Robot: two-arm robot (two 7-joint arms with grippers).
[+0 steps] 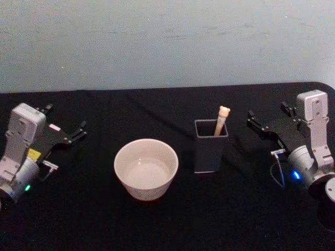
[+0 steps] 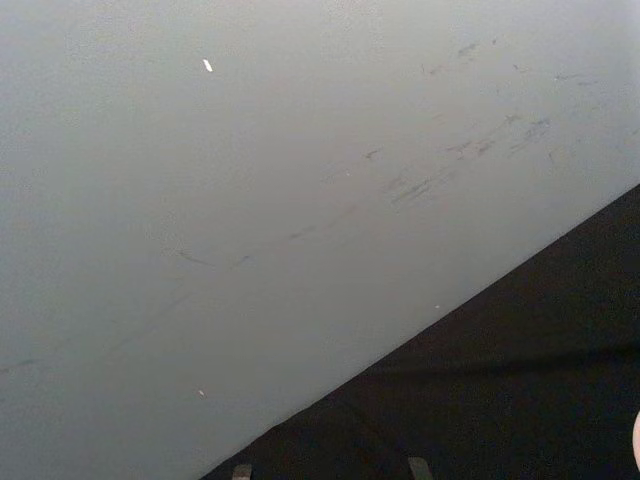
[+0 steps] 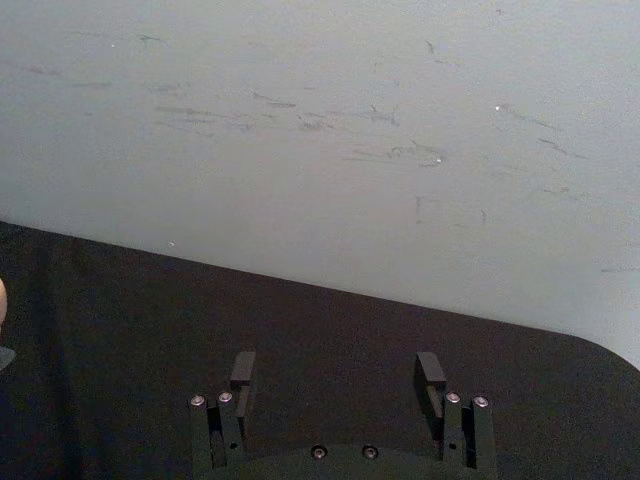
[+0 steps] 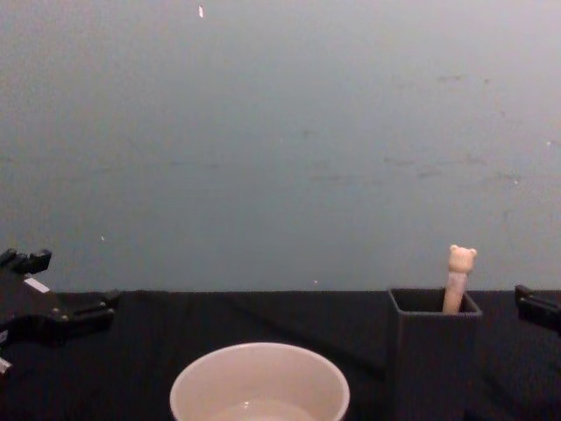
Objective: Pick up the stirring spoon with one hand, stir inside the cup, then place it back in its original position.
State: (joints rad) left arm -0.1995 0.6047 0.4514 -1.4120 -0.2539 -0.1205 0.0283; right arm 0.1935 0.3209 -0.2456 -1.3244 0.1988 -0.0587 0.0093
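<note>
The stirring spoon stands upright in the dark grey square holder, with just its beige handle and bear head sticking out above the mouth. Left of the holder sits the wide cream cup, and the chest view shows its rim low at centre. My left gripper rests open at the table's left side, well away from the cup. At the right side my right gripper is open too, a short way right of the holder, with nothing between its fingers.
A black cloth covers the table, and a plain pale wall rises behind its far edge. The table's far right corner is rounded. Open cloth lies between each gripper and the two vessels.
</note>
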